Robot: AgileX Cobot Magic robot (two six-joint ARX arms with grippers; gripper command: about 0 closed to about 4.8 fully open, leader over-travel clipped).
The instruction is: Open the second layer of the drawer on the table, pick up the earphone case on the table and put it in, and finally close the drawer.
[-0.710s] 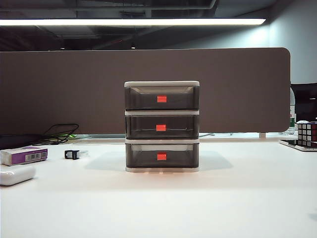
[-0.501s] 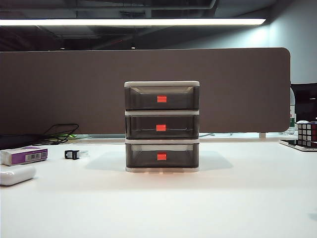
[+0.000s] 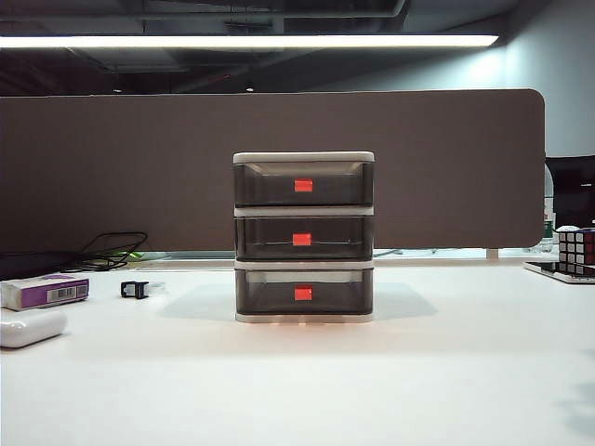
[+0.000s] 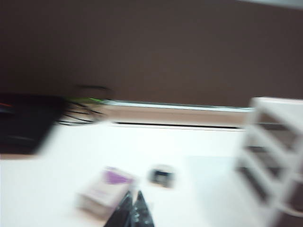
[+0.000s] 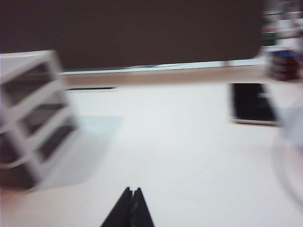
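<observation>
exterior: drawer point(image 3: 304, 237) mid-table point(image 3: 446, 372), all three trays shut, second layer point(image 3: 303, 239) in; earphone case point(image 3: 31, 327) far left, near purple box point(image 3: 46, 291) | left wrist: blurred, left gripper point(image 4: 133, 208) fingertips together, empty | right wrist: blurred, right gripper point(image 5: 132, 203) fingertips together, empty, drawer off to its side
</observation>
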